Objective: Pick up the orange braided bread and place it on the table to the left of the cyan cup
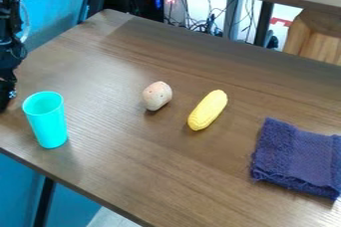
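My black claw [7, 99] is at the left edge of the camera view, just above and to the left of the turquoise cup [48, 121], its nearest neighbour. Whether it is spread or pressed together, I cannot tell. The cup stands upright on the brown wooden table [160, 171], near the table's lower left edge, with its open mouth facing up and its sides narrowing toward the base.

I judge the rest from that cup. To its right and a little higher in the view lies the potato [157, 95] — a short, rounded lump, pale tan with small dark specks. Farther right of the cup lies the yellow corn [208, 110], slanted, its upper end pointing away from the cup. The potato is between the cup and the corn, touching neither. Farthest right of the cup, and well apart from it, lies a dark purple-blue cloth [297, 158], spread flat with shaggy edges. Beyond the table, up and to the right of the cup, there are tangled dark cables [200, 24] — and farther right, a light wooden piece [315, 37].
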You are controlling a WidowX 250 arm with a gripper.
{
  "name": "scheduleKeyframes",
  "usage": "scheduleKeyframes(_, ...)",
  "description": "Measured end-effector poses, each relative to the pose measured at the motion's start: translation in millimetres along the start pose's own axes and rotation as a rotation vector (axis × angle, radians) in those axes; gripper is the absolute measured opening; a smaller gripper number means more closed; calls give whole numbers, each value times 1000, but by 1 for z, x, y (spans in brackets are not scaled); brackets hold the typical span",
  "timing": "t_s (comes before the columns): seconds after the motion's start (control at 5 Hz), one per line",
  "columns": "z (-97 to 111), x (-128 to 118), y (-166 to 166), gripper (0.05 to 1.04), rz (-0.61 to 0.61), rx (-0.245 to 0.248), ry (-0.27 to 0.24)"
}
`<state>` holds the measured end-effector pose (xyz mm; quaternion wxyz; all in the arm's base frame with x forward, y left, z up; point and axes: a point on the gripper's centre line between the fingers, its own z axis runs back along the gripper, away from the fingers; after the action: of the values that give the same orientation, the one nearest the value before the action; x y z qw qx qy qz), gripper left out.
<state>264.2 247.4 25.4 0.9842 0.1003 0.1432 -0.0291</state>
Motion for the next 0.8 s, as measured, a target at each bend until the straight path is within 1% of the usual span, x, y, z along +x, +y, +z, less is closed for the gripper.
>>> scheduleKeyframes(0.2,33,8,-18,994,31,-59,-86)
scheduleKeyframes(0.4,97,15,-35,996,-6,-134,-249)
scheduleKeyframes(0.6,143,22,-56,997,-105,-117,-319)
scheduleKeyframes(0.8,157,38,-99,997,-189,-141,-329)
